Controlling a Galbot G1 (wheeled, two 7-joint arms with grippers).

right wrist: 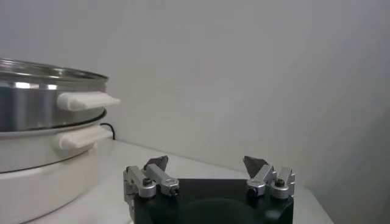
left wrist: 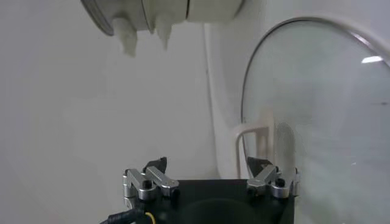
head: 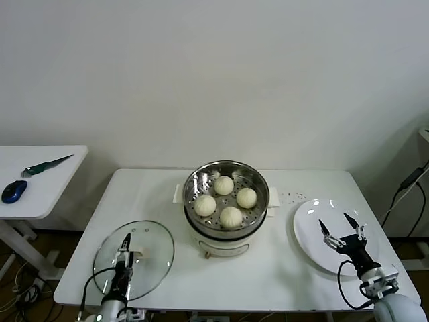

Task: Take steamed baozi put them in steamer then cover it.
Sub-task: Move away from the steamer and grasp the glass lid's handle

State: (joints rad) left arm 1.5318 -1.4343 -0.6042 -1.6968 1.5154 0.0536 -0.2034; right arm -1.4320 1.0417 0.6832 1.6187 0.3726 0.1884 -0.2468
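The steel steamer [head: 258,180] stands on its white cooker base at the table's centre, with several pleated white baozi [head: 224,185] lying in it. The clear glass cover [head: 151,268] lies flat on the table at the front left. My left gripper [head: 125,241] hovers over its white handle [left wrist: 253,137], open, with nothing between its fingers. In the left wrist view the gripper [left wrist: 207,163] has the cover [left wrist: 317,109] just ahead of it. My right gripper [head: 334,221] stands open and empty above the white plate [head: 308,221]. The right wrist view has this gripper [right wrist: 207,161] beside the steamer [right wrist: 36,103].
A side table [head: 60,157] at the far left holds a blue mouse [head: 14,191] and a green-handled tool [head: 45,165]. Cables hang at the right past the table's edge. Both grippers are near the table's front edge.
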